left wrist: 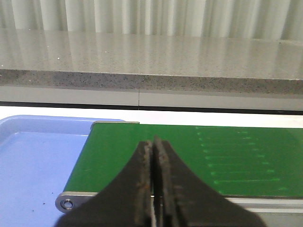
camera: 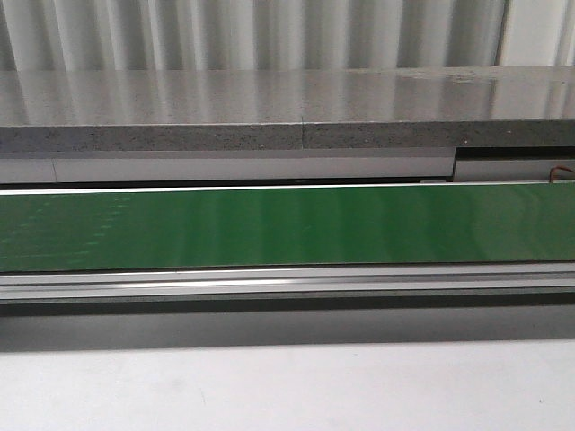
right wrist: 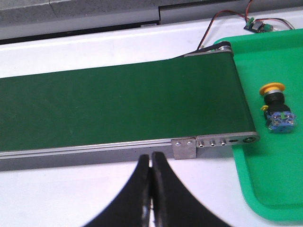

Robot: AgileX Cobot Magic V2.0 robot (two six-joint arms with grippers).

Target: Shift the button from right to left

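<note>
While the button [right wrist: 275, 108] lies on the green tray [right wrist: 265, 189], both grippers [left wrist: 152, 189] [right wrist: 150, 189] hover closed.

The green belt [camera: 287, 224] lies bare along its whole visible length, with open room above it. Behind the belt a grey stone ledge [camera: 287, 117] walls off the far side. Off the belt's right end, the button [right wrist: 277, 106] lies alone in the green tray [right wrist: 265, 189], free on every side.
</note>
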